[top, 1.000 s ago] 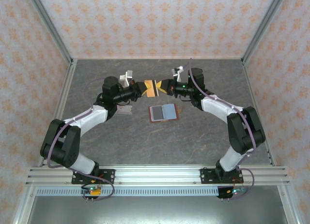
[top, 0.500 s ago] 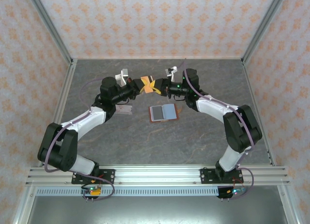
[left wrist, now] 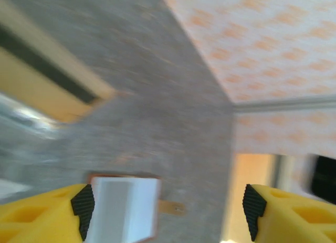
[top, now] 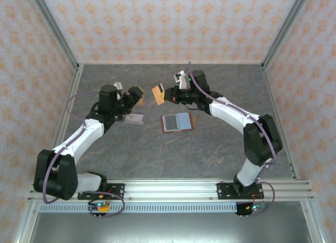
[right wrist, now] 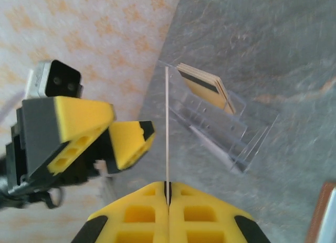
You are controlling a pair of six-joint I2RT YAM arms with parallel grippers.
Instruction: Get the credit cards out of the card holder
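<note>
Right wrist: my left gripper (right wrist: pixel 124 122) has let go, jaws wide, just beside the tan-gold card (right wrist: pixel 167 122). My right gripper (right wrist: pixel 168 189) alone now pinches it, so the handover is done.

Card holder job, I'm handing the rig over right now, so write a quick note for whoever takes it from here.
Left claw: open and empty, in the air just beyond the clear rack.
Right claw: shut on a tan card, held up off the table.
Card holder: lying open on the table, blue-grey inside up.
Done: a striped tan-gold card stands in the rack.
Left: set the held card down, probably in the rack. Then check the holder's pockets; I cannot tell whether any card remains inside.
</note>
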